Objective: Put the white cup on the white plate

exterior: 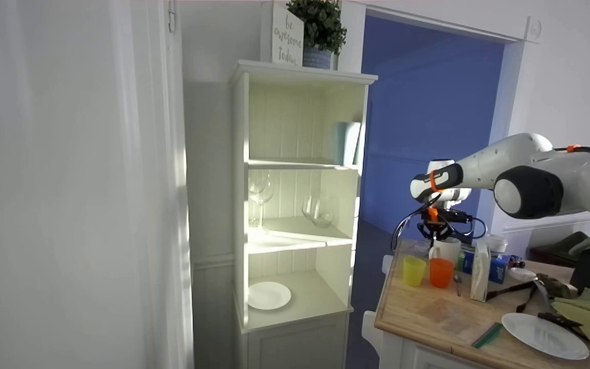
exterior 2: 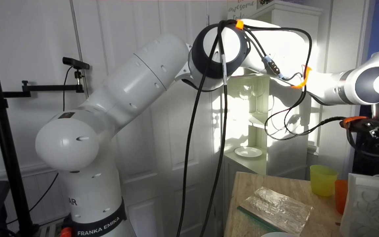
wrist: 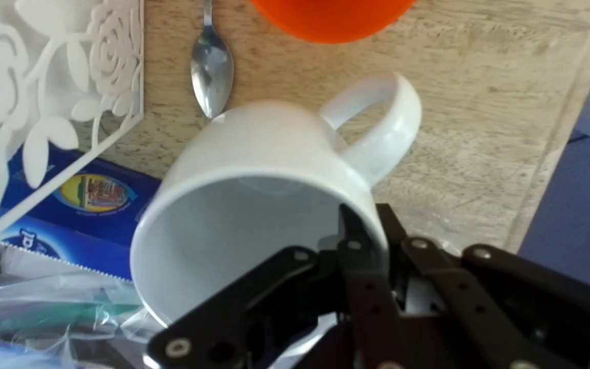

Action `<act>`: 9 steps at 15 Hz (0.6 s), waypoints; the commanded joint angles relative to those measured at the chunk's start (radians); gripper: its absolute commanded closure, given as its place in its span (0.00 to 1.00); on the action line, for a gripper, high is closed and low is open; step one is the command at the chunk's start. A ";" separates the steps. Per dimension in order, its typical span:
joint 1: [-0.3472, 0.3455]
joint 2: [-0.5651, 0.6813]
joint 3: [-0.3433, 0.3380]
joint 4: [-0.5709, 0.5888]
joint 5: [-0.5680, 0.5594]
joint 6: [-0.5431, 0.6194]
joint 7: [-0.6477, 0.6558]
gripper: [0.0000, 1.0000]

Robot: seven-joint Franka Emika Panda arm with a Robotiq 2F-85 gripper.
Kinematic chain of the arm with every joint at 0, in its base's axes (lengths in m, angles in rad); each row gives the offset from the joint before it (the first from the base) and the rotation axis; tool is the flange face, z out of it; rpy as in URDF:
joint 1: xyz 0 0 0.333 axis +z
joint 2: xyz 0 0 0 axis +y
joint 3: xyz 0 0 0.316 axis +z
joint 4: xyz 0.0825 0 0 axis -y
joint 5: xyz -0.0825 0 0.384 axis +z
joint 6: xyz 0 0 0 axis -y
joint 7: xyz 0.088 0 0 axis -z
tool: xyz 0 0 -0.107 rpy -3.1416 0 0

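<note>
The white cup (wrist: 274, 138), a mug with a handle, is large in the wrist view, its mouth toward the camera. My gripper (wrist: 364, 212) is shut on its wall beside the handle, one finger inside and one outside. In an exterior view the gripper (exterior: 434, 240) is over the cup (exterior: 447, 250), behind the orange and yellow cups. I cannot tell whether the cup touches the table. The white plate (exterior: 545, 335) lies at the table's front edge; only a sliver of the plate (exterior 2: 279, 234) shows in an exterior view. It is out of the wrist view.
An orange cup (exterior: 441, 272), yellow cup (exterior: 414, 271), spoon (wrist: 212, 72) and upright white patterned holder (exterior: 480, 271) stand or lie near the white cup. A blue box (wrist: 95, 205) is beside it. A clear bag (exterior 2: 276, 209) lies near the plate. Another plate (exterior: 269, 295) is on the shelf.
</note>
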 commanded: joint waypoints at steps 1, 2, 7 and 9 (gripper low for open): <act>0.000 -0.060 -0.012 0.020 0.001 -0.022 0.004 0.97; 0.004 -0.079 -0.015 0.015 0.002 -0.032 0.008 0.97; 0.043 -0.228 -0.057 -0.059 -0.032 -0.172 0.033 0.97; 0.050 -0.286 -0.079 -0.080 -0.035 -0.224 0.046 0.97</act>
